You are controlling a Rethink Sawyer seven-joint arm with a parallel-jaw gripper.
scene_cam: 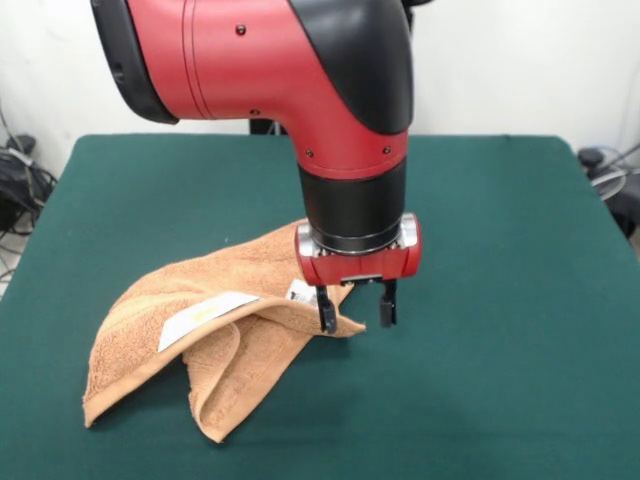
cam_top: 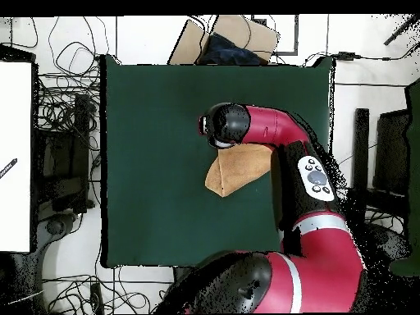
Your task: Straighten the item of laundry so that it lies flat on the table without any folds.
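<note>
- The towel point(scene_cam: 215, 335) is found crumpled and folded over itself near the middle of the table point(scene_cam: 500, 250), not lying flat.
- In the front view, several layers are seen: an upper flap doubled across the top, and two lobes hanging toward the near edge, one ending in a blunt point.
- A white tag point(scene_cam: 205, 318) is seen lying on the upper flap; a second small tag point(scene_cam: 300, 291) is seen beside the gripper.
- In the front view, the long axis is seen running from the picture's lower left up to the right, toward the gripper.
- The cloth is peach-orange terry with a looped nap; a smoother woven band is seen along the left edge in the front view.
- The table is covered in dark green, felt-like cloth.
- The gripper point(scene_cam: 357, 312) is seen pointing straight down at the towel's right end in the front view, fingers parted with a gap between them; one finger point(scene_cam: 327, 312) stands over the towel's edge, the other over bare table. Nothing is seen grasped.
- In the overhead view, the towel point(cam_top: 234, 172) is partly hidden under the arm point(cam_top: 271, 131).
</note>
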